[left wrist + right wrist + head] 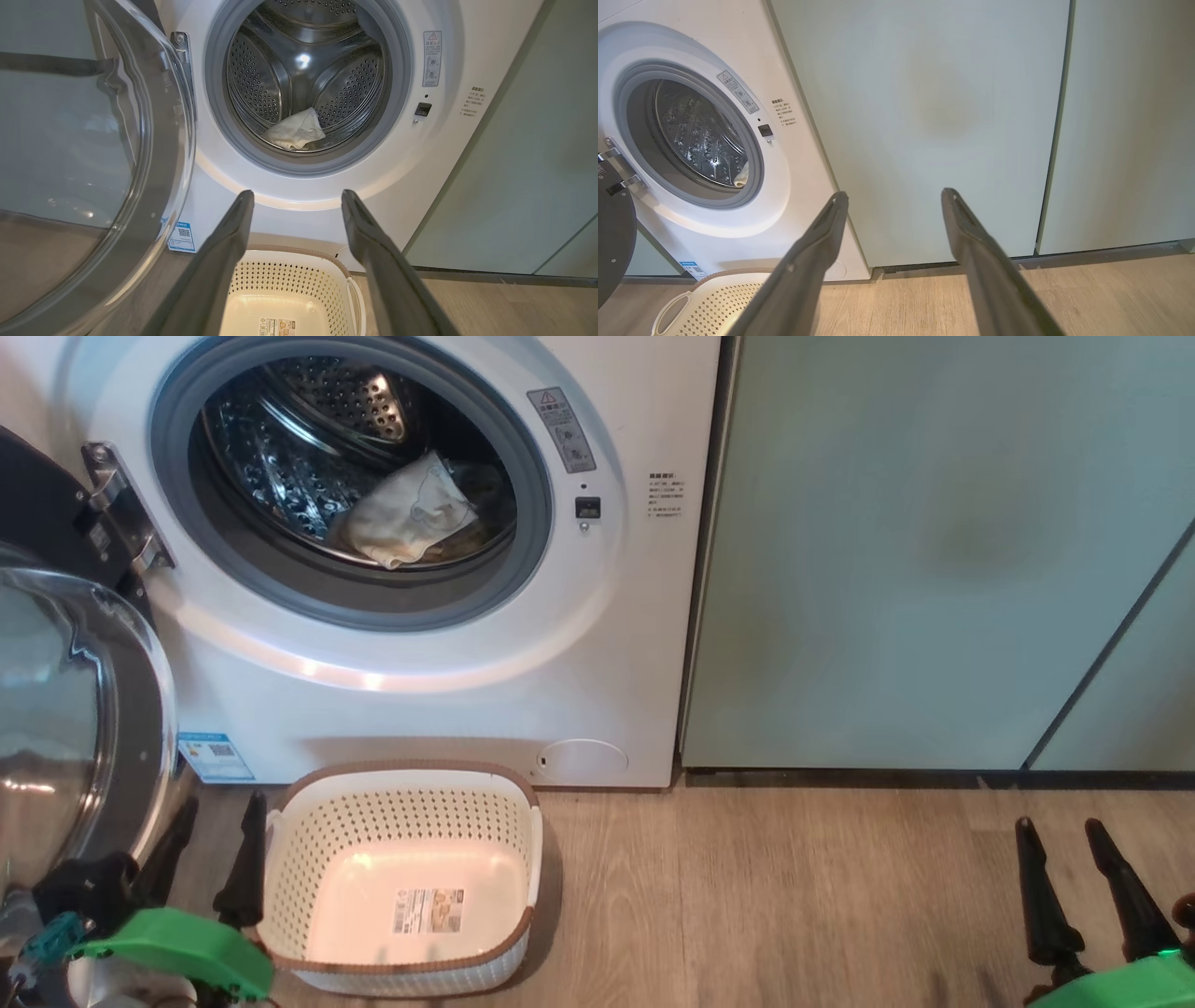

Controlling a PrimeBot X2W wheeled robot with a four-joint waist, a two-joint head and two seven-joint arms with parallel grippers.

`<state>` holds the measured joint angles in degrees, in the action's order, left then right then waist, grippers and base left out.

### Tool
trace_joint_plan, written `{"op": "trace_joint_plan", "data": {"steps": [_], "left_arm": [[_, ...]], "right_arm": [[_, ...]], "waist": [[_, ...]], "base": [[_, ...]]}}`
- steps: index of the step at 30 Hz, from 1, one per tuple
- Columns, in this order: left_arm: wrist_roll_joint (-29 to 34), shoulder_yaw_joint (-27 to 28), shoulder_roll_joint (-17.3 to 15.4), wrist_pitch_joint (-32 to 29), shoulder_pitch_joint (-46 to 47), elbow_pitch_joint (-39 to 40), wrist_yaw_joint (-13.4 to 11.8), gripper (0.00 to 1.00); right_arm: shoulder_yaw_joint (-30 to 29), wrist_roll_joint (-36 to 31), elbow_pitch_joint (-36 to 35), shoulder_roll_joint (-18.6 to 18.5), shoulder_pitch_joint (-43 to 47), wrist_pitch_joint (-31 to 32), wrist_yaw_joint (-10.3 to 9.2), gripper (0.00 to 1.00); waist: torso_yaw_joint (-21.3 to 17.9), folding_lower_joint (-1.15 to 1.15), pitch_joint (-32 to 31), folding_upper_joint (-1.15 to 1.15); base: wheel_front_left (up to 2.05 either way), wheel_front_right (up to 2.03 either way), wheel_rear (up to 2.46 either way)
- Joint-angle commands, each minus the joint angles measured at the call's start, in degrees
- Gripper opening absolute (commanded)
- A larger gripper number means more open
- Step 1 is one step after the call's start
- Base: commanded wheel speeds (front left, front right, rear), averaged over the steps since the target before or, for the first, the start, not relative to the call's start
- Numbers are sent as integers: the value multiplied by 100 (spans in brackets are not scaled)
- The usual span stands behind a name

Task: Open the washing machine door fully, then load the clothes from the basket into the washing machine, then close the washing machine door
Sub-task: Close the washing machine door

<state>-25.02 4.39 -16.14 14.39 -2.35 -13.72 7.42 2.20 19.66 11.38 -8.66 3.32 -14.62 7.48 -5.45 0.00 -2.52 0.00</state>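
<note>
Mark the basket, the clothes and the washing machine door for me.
basket (401, 821): head view, far perforated wall.
clothes (411, 513): head view, middle of the cream fabric.
washing machine door (74, 140): left wrist view, clear glass window.

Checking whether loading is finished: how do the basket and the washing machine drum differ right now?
The basket is empty, showing only its label sticker; the drum holds a pale cream garment. The basket is cream-white plastic standing on the floor; the drum is shiny steel inside the washing machine. Both have perforated walls.
</note>
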Motion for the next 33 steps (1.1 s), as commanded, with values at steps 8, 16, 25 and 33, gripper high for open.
{"op": "trace_joint_plan", "data": {"steps": [8, 16, 25, 33], "left_arm": [[14, 262, -152, 61, 206, 175, 7, 100], [-41, 212, -181, 61, 220, 211, 7, 100], [-63, 205, -196, 61, 237, 199, 7, 100], [-87, 195, -171, 61, 289, 138, 7, 100]], "right_arm": [[92, 13, -185, -109, -121, -38, 1, 100], [78, 17, -177, -89, -127, -38, 1, 100], [67, 20, -181, -74, -124, -38, 1, 100], [8, 9, -184, -60, -116, -38, 1, 100]], "waist": [[14, 0, 37, 0], [31, 0, 66, 0], [54, 0, 79, 0], [154, 0, 76, 0]], "base": [[-177, 177, 0], [-179, 179, 0], [-72, 72, 0], [-1, 1, 0]]}}
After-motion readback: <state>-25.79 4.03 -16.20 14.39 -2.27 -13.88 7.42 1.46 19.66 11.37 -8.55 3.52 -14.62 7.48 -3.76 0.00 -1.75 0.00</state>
